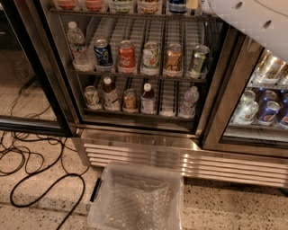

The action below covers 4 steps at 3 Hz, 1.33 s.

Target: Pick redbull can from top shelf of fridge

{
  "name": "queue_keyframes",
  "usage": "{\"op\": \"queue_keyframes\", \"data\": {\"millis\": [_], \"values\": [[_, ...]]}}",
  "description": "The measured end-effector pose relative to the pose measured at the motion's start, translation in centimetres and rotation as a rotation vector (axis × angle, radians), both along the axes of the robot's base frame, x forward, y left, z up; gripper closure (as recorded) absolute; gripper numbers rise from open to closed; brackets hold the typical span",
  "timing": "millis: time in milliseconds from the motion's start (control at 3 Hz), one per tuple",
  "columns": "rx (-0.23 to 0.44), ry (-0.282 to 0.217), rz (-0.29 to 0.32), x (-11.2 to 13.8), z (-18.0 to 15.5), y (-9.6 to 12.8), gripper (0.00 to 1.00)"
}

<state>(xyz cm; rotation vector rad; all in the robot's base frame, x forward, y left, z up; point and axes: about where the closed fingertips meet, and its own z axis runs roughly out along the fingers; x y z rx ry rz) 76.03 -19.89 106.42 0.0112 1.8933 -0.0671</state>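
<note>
The redbull can stood on the fridge's top shelf, right of centre. It looked slim, light and slick, best taken mid-body. The gripper was hidden above the fridge's upper right, past the white arm, so I could not tell its grip.

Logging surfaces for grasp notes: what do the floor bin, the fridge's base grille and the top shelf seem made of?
Bin: probably translucent plastic, cloudy see-through walls.
Base grille: looks like brushed steel, ribbed, with bright glints.
Top shelf: grey metal wire, thin front rail.
Gripper: out of view; only the white arm shows, upper right.
</note>
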Motion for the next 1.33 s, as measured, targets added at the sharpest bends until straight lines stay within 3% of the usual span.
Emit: {"op": "queue_keyframes", "data": {"millis": [667,1333], "values": [[-0.043,-0.054,-0.001,2.1,2.0,0.1,0.32],[-0.043,-0.05,-0.031,3.0,1.8,-0.9,0.34]]}}
